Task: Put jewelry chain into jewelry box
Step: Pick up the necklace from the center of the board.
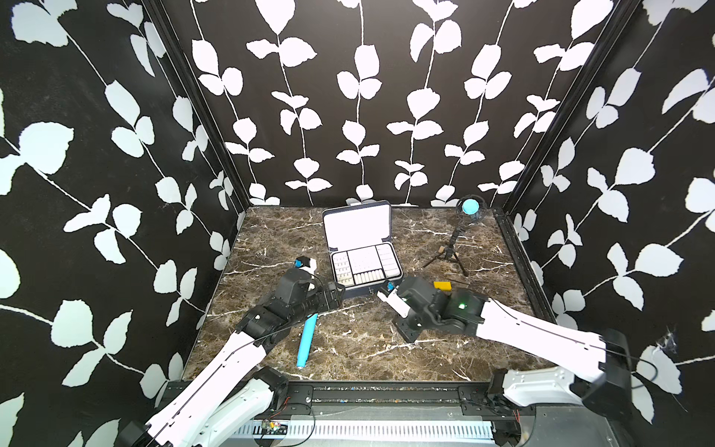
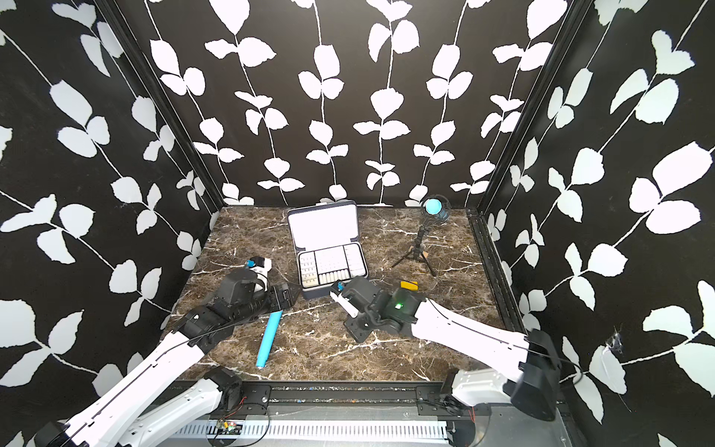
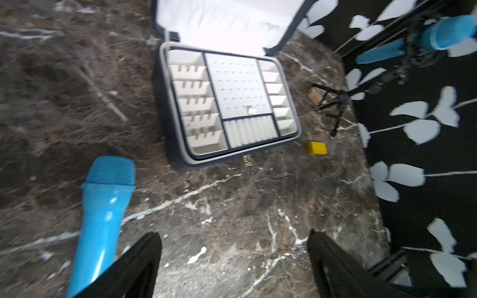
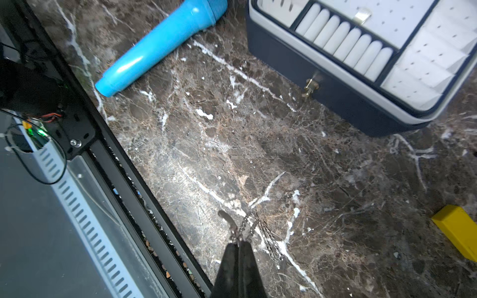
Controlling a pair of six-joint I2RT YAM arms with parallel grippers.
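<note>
Two fingers of the right gripper (image 4: 238, 242) are pressed together on the jewelry chain (image 4: 267, 236), pinching it right at their tips, with loose strands drooping just beside them over the marble table (image 4: 206, 154); can't tell if it touches the surface. The jewelry box (image 4: 335, 103) sits open nearby, clasp side facing the chain, which is outside it. Meanwhile the left gripper (image 3: 233, 233) has its jaws spread wide over bare table, a blue microphone (image 3: 103, 206) lying beside one finger.
</note>
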